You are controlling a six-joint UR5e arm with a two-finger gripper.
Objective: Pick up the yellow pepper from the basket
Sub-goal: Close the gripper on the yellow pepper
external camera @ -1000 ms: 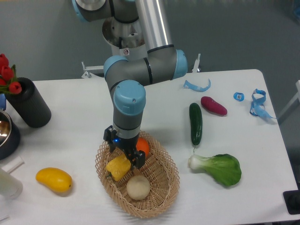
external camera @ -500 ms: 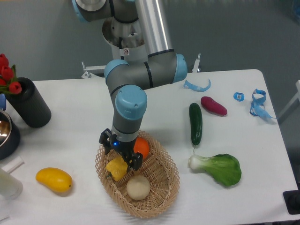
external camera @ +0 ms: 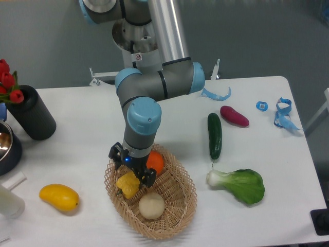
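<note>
The robot arm reaches down from the top of the picture into the basket [external camera: 175, 211], which sits low and a bit left of the middle on the white table [external camera: 92, 149]. The gripper [external camera: 131, 177] points down into the left part of the basket, and its two fingers sit on either side of the yellow pepper [external camera: 127, 184], without pinching it. The pepper is low in the basket, at the left side. Just to the right of the gripper is an orange [external camera: 156, 162], partly hidden behind it. A pale round fruit [external camera: 151, 205] lies in the basket just below and to the right of the pepper. On the table at the lower left lies a yellow mango [external camera: 59, 197], well apart from the basket. To the right are a cucumber [external camera: 214, 135], a leafy green bok choy [external camera: 241, 184] and a purple sweet potato [external camera: 234, 116]. At the far left stands a black vase [external camera: 31, 113] with red tulips [external camera: 7, 81].
</note>
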